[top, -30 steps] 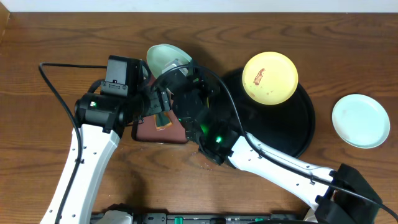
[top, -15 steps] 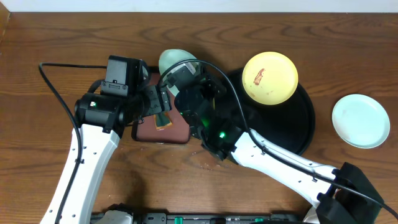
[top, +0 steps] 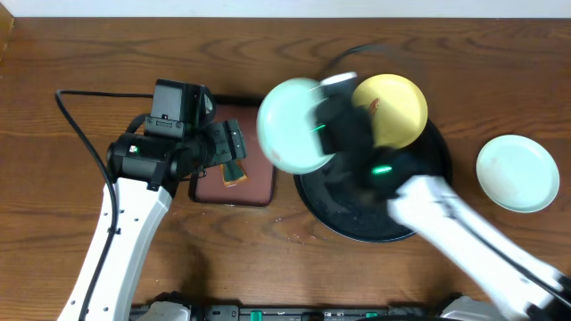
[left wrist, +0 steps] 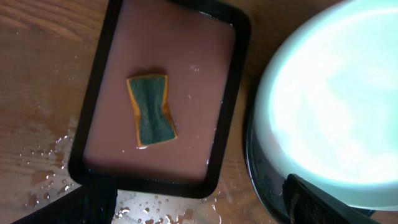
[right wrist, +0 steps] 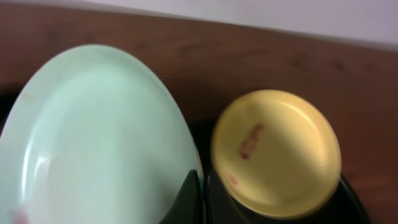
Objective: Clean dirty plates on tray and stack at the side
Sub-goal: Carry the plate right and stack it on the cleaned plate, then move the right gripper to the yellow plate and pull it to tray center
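Now the mint plate has been swung off the brown tray — it is held over the black tray at ten o'clock, pinched by the right gripper. The left gripper is spread above the sponge. Stacking at three o'clock seems next.

1. The counter is dark brown wood with the grain running side to side and a bit of a sheen.
2. There's a pale off-white strip past its far edge. It shows as a blurry pale band in the right wrist view too. Wall or floor, can't tell.
3. Water drops are scattered on the wood, with a wet patch around them.
4. Lighting's soft and even, shadows are faint.
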Motion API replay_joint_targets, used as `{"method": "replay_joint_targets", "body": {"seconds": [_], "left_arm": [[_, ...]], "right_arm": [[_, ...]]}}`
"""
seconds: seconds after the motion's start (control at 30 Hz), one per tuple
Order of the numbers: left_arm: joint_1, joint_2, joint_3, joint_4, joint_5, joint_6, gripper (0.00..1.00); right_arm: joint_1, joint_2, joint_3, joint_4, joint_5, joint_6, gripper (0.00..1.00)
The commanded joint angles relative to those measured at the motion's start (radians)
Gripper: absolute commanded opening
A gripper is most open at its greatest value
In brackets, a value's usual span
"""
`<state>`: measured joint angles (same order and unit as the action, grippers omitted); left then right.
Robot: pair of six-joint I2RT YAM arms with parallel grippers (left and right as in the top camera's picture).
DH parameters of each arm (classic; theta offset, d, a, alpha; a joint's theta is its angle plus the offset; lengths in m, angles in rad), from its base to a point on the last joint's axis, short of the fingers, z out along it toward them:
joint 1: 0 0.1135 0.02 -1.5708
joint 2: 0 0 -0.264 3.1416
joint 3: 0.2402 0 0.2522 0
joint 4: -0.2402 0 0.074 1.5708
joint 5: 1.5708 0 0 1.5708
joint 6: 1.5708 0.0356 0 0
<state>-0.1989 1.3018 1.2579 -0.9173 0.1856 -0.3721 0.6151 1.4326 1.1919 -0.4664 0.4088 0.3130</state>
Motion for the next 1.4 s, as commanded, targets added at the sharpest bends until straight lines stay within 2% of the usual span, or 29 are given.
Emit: {"method": "replay_joint_targets", "body": {"seconds": [0.0, 0.03, 0.13, 0.4, 0.57, 0.77, 0.87, 0.9, 0.97, 1.0, 1.07, 1.13, 1.23, 1.37], "left_arm": [[0.002, 0.0, 0.02, -0.003, 0.005, 0.006, 0.86], [0.002, 0.0, 0.02, -0.003, 0.005, 0.006, 0.86], [0.002, 0.0, 0.02, -0.003, 0.005, 0.006, 0.86], [0.002, 0.0, 0.02, -0.003, 0.005, 0.006, 0.86], [0.002, 0.0, 0.019, -0.003, 0.005, 0.006, 0.86], [0.002, 0.0, 0.019, -0.003, 0.005, 0.006, 0.86], [0.002, 0.0, 0.02, -0.003, 0.005, 0.006, 0.86], [0.002, 0.0, 0.02, -0.003, 0.005, 0.006, 0.86], [0.002, 0.0, 0.019, -0.003, 0.005, 0.006, 0.86], [0.002, 0.0, 0.02, -0.003, 0.005, 0.006, 0.86], [0.002, 0.0, 0.02, -0.003, 0.005, 0.006, 0.86], [0.002, 0.0, 0.019, -0.003, 0.005, 0.006, 0.86], [0.002, 0.0, 0.02, -0.003, 0.005, 0.006, 0.86], [0.002, 0.0, 0.02, -0.003, 0.005, 0.006, 0.86]], "right_arm": [[-0.213, -0.115, 0.011, -0.055, -0.34, 0.193, 0.01], [-0.348, -0.15, 0.011, -0.098, -0.462, 0.212, 0.01], [-0.546, -0.169, 0.011, -0.165, -0.568, 0.218, 0.01], [-1.022, -0.095, -0.021, -0.351, -0.581, 0.195, 0.01], [-1.215, -0.003, -0.078, -0.337, -0.564, 0.187, 0.01], [-1.363, 0.148, -0.151, -0.245, -0.501, 0.187, 0.01], [-1.392, 0.176, -0.151, -0.226, -0.536, 0.149, 0.01], [-1.394, 0.174, -0.151, -0.216, -0.547, 0.133, 0.06], [-1.392, 0.158, -0.151, -0.194, -0.576, 0.116, 0.36], [-1.39, 0.145, -0.151, -0.185, -0.602, 0.116, 0.44], [-1.379, 0.106, -0.151, -0.163, -0.686, 0.115, 0.53], [-1.354, 0.062, -0.151, -0.141, -0.784, 0.094, 0.56], [-1.274, -0.003, -0.151, -0.111, -0.929, 0.04, 0.54], [-1.092, -0.042, -0.151, -0.123, -0.927, -0.064, 0.51]]}}
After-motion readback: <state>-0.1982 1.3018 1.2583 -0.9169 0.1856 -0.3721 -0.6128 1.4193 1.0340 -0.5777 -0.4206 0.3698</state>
